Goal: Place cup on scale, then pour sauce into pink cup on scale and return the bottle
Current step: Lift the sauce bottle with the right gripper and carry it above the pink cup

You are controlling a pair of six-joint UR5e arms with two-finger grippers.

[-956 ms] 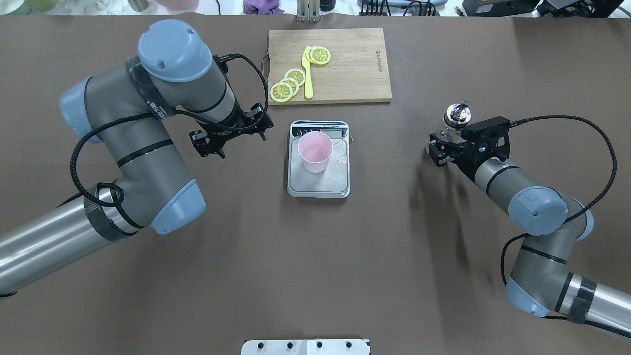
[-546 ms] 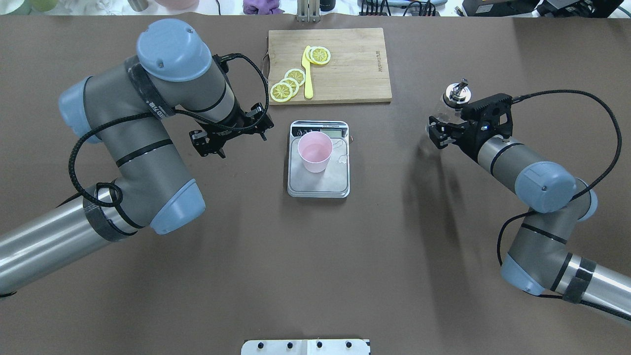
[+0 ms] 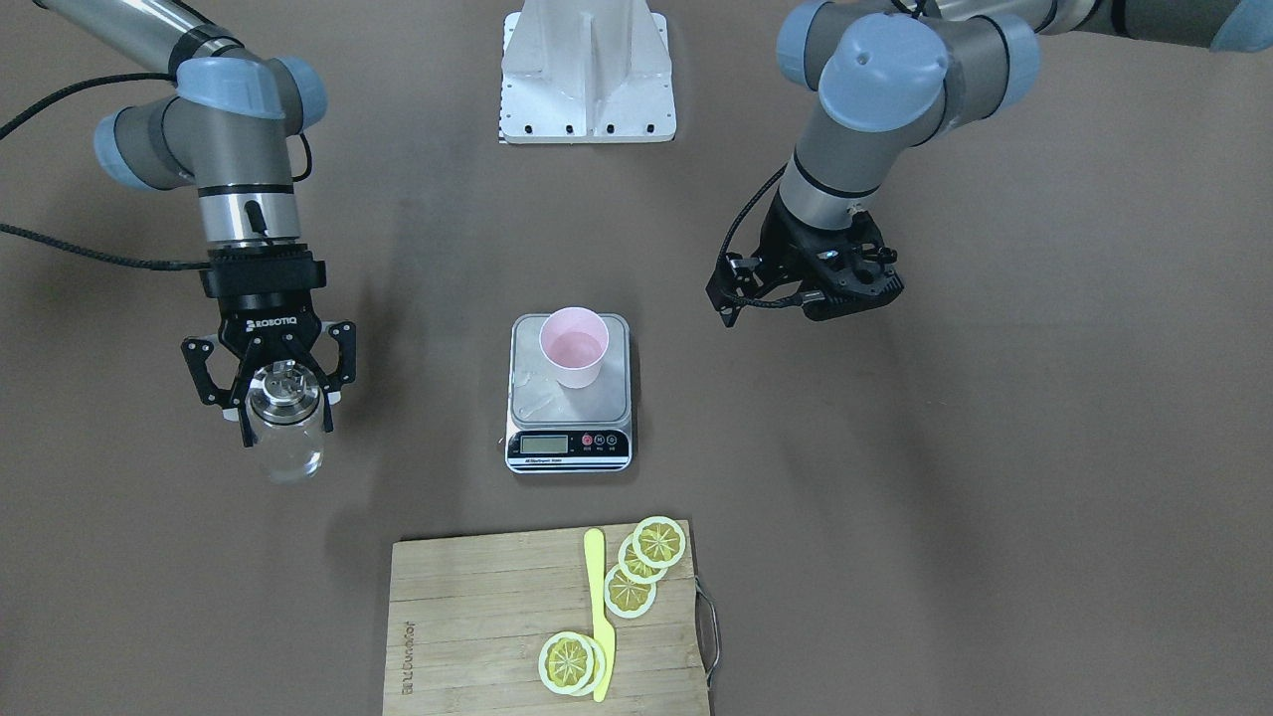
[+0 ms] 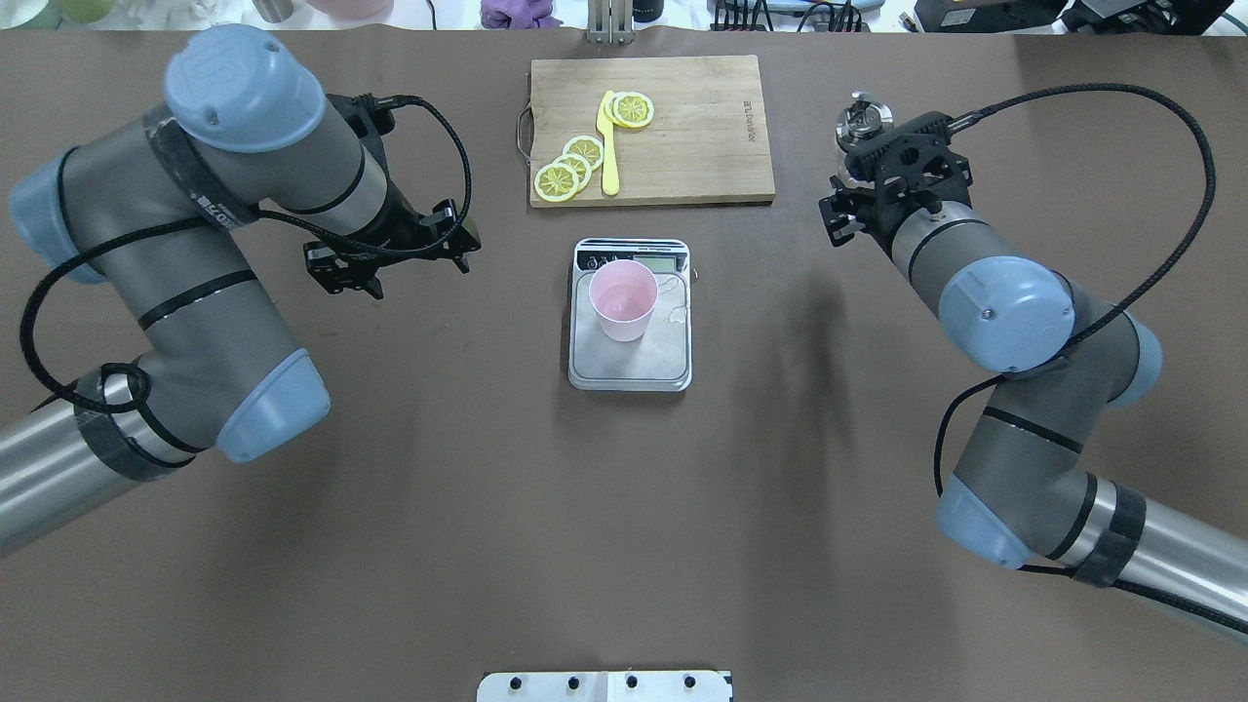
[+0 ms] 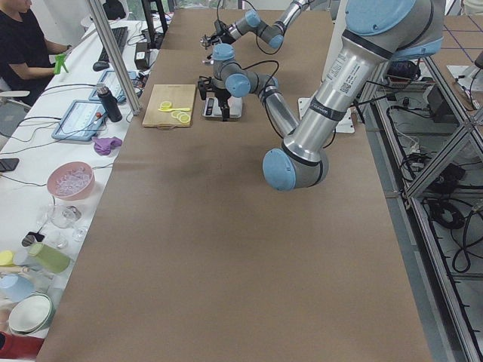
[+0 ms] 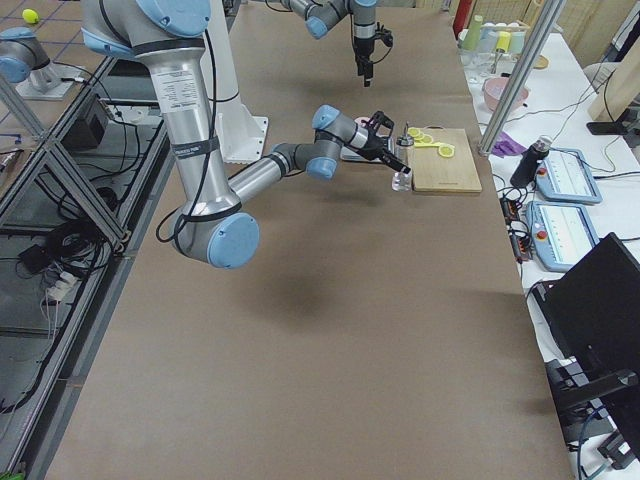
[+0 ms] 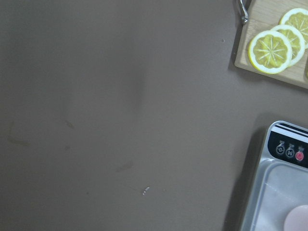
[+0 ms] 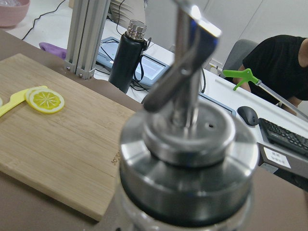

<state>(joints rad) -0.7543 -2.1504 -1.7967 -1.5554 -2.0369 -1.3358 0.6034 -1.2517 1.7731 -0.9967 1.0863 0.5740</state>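
Read the overhead view as a dial with the scale [image 4: 634, 363] at its centre on the brown counter [image 4: 624, 517]. The pink cup [image 4: 623, 298] stands upright on the steel platform, toward the platform's 11 o'clock part, close to the display strip. At about 2 o'clock, well apart from the scale, the right gripper [image 3: 285, 413] is clenched around the bottle [image 3: 288, 454], grasping the glass body just under the silver pourer cap. The bottle is upright; its base is clear of the counter. At about 10 o'clock the left gripper [image 4: 395, 258] hangs over bare counter, released, with nothing between its spread fingers. At 12 o'clock lies a wooden cutting board [image 4: 702, 146] with lemon slices [image 4: 570, 166] and a yellow knife [image 4: 609, 161] on it.
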